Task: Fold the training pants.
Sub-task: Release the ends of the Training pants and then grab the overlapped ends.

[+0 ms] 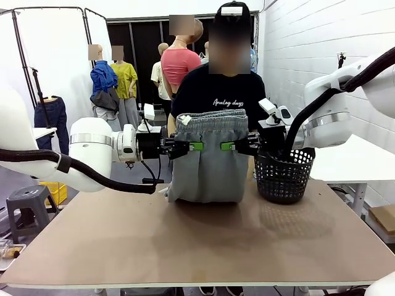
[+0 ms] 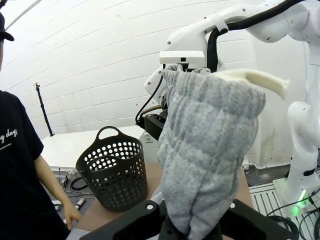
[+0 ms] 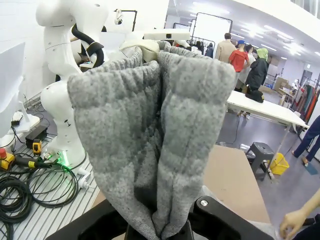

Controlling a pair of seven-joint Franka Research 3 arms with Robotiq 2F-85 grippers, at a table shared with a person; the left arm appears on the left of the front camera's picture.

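The light grey training pants (image 1: 208, 166) hang in the air over the table's far middle. Their gathered waistband is on top and their lower end hangs above the tabletop. My left gripper (image 1: 196, 147) is shut on the cloth just below the waistband from the left. My right gripper (image 1: 224, 146) is shut on it from the right, a short gap away. In the left wrist view the bunched waistband (image 2: 210, 135) rises from my shut left gripper (image 2: 192, 232), with a white drawstring (image 2: 255, 80) at the top. In the right wrist view the pants (image 3: 150, 135) rise from my shut right gripper (image 3: 160, 232).
A black mesh basket (image 1: 284, 176) stands on the brown table (image 1: 203, 246) right of the pants, under my right arm. A person in a black shirt (image 1: 225, 95) stands behind the pants at the far edge. The person's hand (image 3: 295, 220) hangs near the table's corner.
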